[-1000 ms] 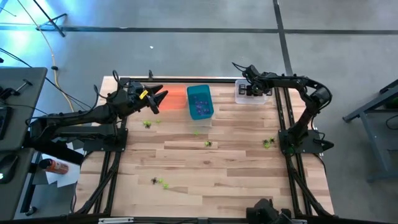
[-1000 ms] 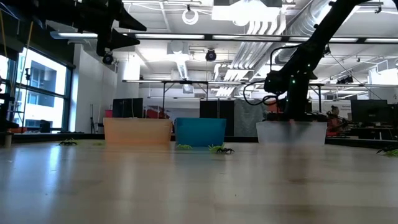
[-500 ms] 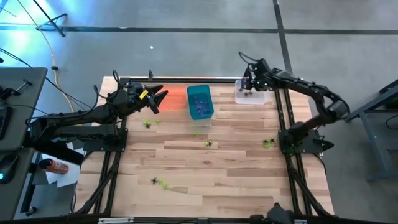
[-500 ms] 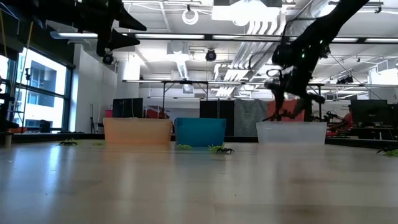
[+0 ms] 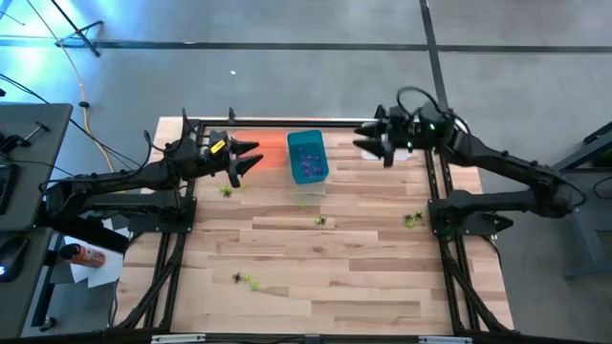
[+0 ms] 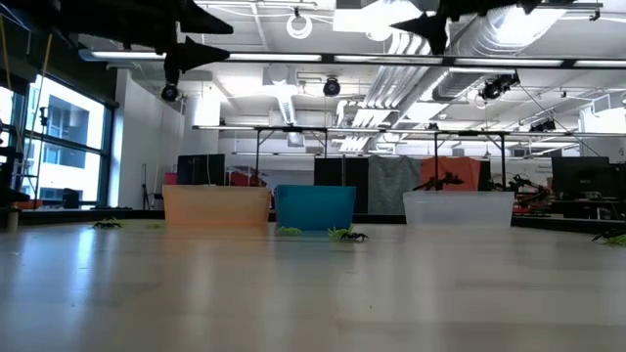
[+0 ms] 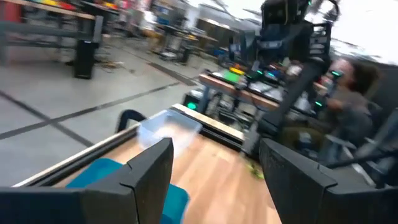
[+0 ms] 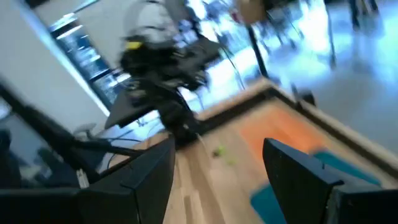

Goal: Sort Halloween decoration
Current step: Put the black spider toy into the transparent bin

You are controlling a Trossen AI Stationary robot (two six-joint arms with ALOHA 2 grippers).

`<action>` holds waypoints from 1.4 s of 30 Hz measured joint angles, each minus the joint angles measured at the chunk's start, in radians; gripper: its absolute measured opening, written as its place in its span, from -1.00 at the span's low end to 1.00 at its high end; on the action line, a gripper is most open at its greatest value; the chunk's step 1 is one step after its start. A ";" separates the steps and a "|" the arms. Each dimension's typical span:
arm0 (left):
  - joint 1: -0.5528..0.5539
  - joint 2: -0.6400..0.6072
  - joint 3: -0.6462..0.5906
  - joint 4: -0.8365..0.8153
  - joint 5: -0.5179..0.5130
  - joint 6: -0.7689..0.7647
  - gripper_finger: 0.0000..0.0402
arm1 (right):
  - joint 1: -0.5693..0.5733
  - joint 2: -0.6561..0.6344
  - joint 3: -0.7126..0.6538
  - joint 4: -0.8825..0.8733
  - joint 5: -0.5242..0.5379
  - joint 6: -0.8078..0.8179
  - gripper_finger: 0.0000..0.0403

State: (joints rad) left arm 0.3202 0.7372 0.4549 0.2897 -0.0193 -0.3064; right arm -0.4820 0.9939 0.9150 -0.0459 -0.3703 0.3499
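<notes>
The Halloween decoration lies scattered as tiny spidery trinkets on the wooden table: one (image 5: 227, 190) near the left, one (image 5: 320, 221) mid-table, one (image 5: 413, 220) at the right, two (image 5: 244, 280) toward the near edge. More lie in the teal bin (image 5: 308, 158). My left gripper (image 5: 256, 154) hangs open and level, high above the orange bin (image 6: 216, 206). My right gripper (image 5: 359, 139) hangs open and level, high over the clear bin (image 6: 458, 208), fingers pointing toward the table's left. Both wrist views show nothing between the fingers.
The three bins stand in a row along the far edge. Black frame rails (image 5: 435, 182) run down both sides of the table and along its far edge. A person (image 7: 351, 93) sits beyond the table's right side. Bare wood fills the middle and near half.
My right gripper has risen out of the clear bin, high above it, and has tipped from pointing down to pointing level toward the table's left. My left gripper has turned a little in place.
</notes>
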 joint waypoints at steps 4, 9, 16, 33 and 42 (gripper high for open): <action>0.000 0.000 0.002 -0.003 0.019 -0.006 0.13 | 0.143 -0.007 0.000 0.026 0.181 -0.145 0.19; -0.011 0.002 0.119 -0.222 0.127 0.050 0.13 | 0.205 0.015 0.000 0.034 0.308 -0.217 0.19; -0.234 0.044 0.414 -0.956 0.220 0.207 0.00 | 0.208 0.039 0.000 0.070 0.334 -0.198 0.19; -0.912 0.210 0.127 -0.632 0.156 0.051 0.03 | 0.208 0.159 0.000 0.062 0.374 0.083 0.19; -0.985 0.540 0.117 -0.485 0.154 0.260 0.11 | 0.208 0.200 0.000 0.044 0.365 0.059 0.19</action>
State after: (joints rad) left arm -0.6647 1.2768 0.5717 -0.1956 0.1345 -0.0467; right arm -0.2741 1.1942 0.9150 -0.0019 -0.0051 0.4091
